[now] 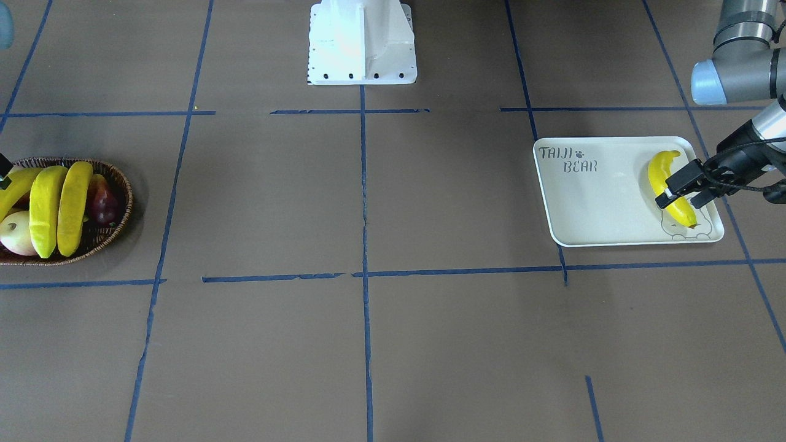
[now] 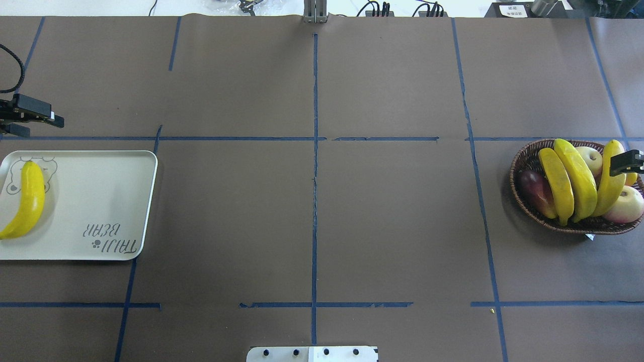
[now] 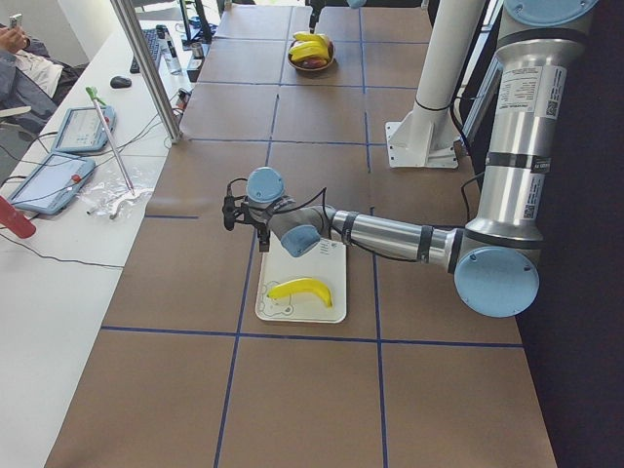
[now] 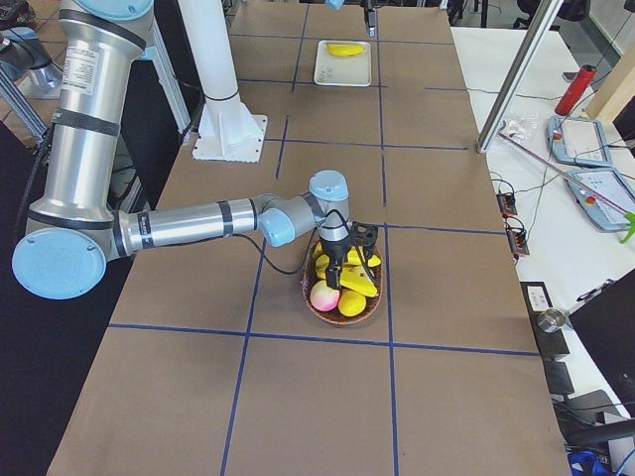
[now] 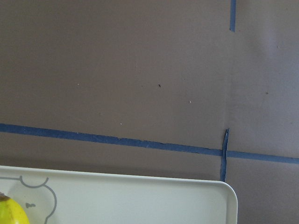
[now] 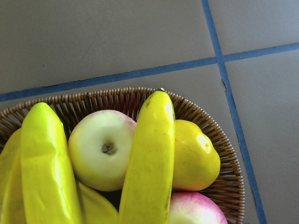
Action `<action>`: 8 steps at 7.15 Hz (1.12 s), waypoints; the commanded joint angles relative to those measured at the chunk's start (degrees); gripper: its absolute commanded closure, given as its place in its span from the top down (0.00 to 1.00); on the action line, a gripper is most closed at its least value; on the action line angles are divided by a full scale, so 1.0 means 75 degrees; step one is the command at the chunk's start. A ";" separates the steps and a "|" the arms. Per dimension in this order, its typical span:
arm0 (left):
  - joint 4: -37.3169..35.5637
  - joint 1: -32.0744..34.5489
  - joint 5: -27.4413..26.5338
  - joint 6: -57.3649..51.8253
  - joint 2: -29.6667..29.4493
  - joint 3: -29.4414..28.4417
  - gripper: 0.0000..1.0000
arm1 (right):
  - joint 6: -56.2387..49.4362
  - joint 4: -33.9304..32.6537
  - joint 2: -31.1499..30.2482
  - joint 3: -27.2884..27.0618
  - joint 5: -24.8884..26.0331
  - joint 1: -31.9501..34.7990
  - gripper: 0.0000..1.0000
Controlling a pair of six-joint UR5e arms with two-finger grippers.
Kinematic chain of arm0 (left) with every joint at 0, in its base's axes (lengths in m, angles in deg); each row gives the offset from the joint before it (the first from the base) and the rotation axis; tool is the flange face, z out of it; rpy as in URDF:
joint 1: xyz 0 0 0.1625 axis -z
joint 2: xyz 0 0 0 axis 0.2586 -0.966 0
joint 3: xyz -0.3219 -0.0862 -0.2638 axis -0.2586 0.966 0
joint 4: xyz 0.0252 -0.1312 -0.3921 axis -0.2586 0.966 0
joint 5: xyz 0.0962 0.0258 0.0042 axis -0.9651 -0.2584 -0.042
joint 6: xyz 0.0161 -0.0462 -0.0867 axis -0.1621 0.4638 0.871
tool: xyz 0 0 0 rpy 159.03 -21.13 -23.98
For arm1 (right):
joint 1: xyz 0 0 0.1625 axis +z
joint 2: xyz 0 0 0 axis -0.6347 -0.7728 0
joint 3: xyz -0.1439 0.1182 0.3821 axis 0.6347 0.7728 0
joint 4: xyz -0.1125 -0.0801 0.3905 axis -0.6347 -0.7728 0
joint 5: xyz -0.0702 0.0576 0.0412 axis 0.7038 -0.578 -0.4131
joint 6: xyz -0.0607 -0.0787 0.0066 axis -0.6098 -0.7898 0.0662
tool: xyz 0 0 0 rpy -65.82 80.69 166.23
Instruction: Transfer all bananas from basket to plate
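While the left claw [image 1: 677, 202], fingers apart, hangs by the plate [image 1: 589, 209] and its banana [image 1: 661, 169], the right claw [image 2: 625, 164], spread wide, hovers over bananas [image 2: 576, 173] wedged among apples [image 2: 624, 205] in the basket [image 2: 514, 173].

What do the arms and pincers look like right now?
The left arm and right arm are silver tubes with pale blue joint caps and white label stickers. The left pincer and right pincer are black, with black cables.

Brown table [image 2: 322, 226]: plate [image 2: 90, 201], basket [image 2: 514, 173], blue tape grid [image 2: 315, 201].
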 commanded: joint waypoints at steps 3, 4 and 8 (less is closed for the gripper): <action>0.0010 -0.0020 0.0000 -0.0016 0.0000 0.0002 1.00 | 0.0026 -0.0015 -0.0014 0.0200 0.0449 -0.0522 0.98; 0.0010 -0.0020 0.0000 -0.0016 0.0000 0.0002 1.00 | 0.0015 -0.0015 -0.0026 0.0224 0.0437 -0.0534 0.95; 0.0010 -0.0020 0.0000 -0.0028 0.0000 -0.0010 1.00 | 0.0073 -0.0050 -0.0002 0.0235 0.0425 -0.0639 0.47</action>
